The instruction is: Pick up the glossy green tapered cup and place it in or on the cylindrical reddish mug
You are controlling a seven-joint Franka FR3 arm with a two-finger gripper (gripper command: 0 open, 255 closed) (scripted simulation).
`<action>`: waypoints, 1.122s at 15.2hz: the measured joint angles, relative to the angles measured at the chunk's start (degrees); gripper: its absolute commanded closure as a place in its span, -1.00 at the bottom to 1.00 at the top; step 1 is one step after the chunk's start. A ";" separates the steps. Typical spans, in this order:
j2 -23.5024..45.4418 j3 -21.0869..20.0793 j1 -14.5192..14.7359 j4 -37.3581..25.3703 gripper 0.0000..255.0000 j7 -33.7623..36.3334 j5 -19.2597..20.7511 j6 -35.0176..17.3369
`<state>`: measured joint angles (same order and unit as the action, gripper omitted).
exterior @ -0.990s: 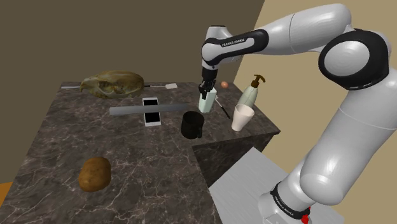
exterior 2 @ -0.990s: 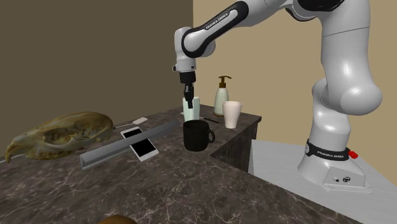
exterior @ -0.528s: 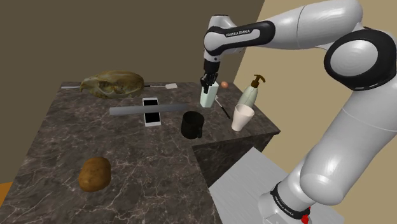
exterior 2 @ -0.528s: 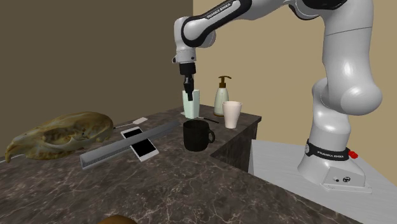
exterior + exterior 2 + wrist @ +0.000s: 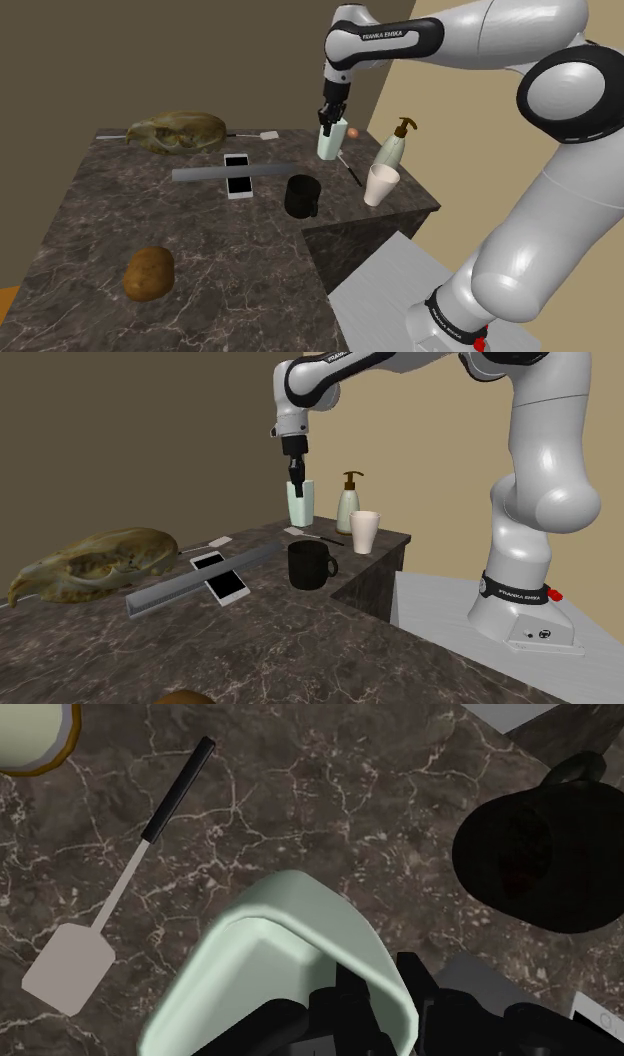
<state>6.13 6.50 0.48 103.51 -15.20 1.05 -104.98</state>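
The pale green glossy tapered cup (image 5: 327, 143) (image 5: 299, 502) (image 5: 285, 959) hangs upright in the air above the far part of the countertop. The all-black gripper (image 5: 326, 127) (image 5: 296, 482) (image 5: 375, 999) pinches its wall from above, with one finger inside the rim and one outside.

Below it and a little nearer the stand sits the black-looking cylindrical mug (image 5: 301, 196) (image 5: 310, 564) (image 5: 535, 854). The mug stands upright with its mouth open and its handle out to the side, well apart from the cup.

A spatula with a black handle and pale flat blade (image 5: 125, 879) lies flat on the counter beside the cup. Toward the counter's end stand a cream tapered cup (image 5: 380, 185) (image 5: 364, 532) and a pale green pump bottle with a brown nozzle (image 5: 392, 148) (image 5: 347, 505). A small brownish-orange ball (image 5: 354, 131) lies behind them.

On the mug's other side, a white smartphone (image 5: 237, 175) (image 5: 220, 575) lies under a long grey bar (image 5: 200, 174) (image 5: 170, 592). Farther off rest an olive-brown animal skull (image 5: 175, 130) (image 5: 90, 562) and a brown potato (image 5: 148, 273).

The white arm (image 5: 470, 40) carries the words "FRANKA EMIKA".

The counter is dark marble with pale veins (image 5: 220, 260), set against tan and brown walls (image 5: 150, 432). The pale grey stand (image 5: 380, 290) adjoins it.
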 measured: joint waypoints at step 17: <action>-3.90 -1.61 1.95 -6.85 1.00 3.31 0.16 10.82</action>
<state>2.23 4.89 2.42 96.67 -11.89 1.21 -94.15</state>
